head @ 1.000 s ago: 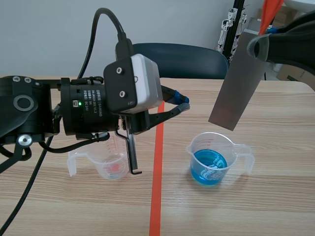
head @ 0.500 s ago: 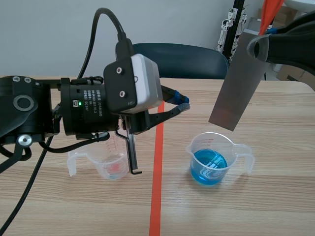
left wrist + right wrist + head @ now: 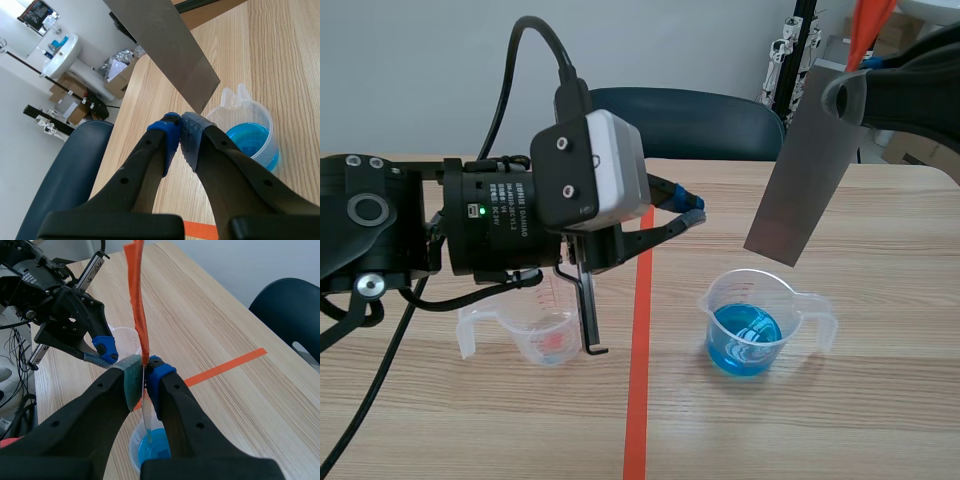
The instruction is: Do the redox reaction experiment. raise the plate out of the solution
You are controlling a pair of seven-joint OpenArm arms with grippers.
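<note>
A grey metal plate [image 3: 800,170] hangs tilted above a clear beaker of blue solution [image 3: 748,325], its lower edge out of the liquid. My right gripper [image 3: 847,92] is shut on the plate's top end, where an orange strip [image 3: 870,25] sticks up. From the right wrist the plate [image 3: 147,420] shows edge-on between the shut fingers [image 3: 145,367], with the orange strip [image 3: 137,300] ahead and the blue beaker [image 3: 152,450] under it. My left gripper [image 3: 690,210] is shut on nothing, left of the plate. In the left wrist view its tips [image 3: 180,132] point at the plate [image 3: 160,45] and beaker [image 3: 250,145].
An empty clear beaker [image 3: 535,330] stands under the left arm, left of the orange-red tape line [image 3: 640,330]. A dark blue chair [image 3: 690,120] sits behind the table's far edge. A black stand [image 3: 800,50] and boxes lie beyond at the back right.
</note>
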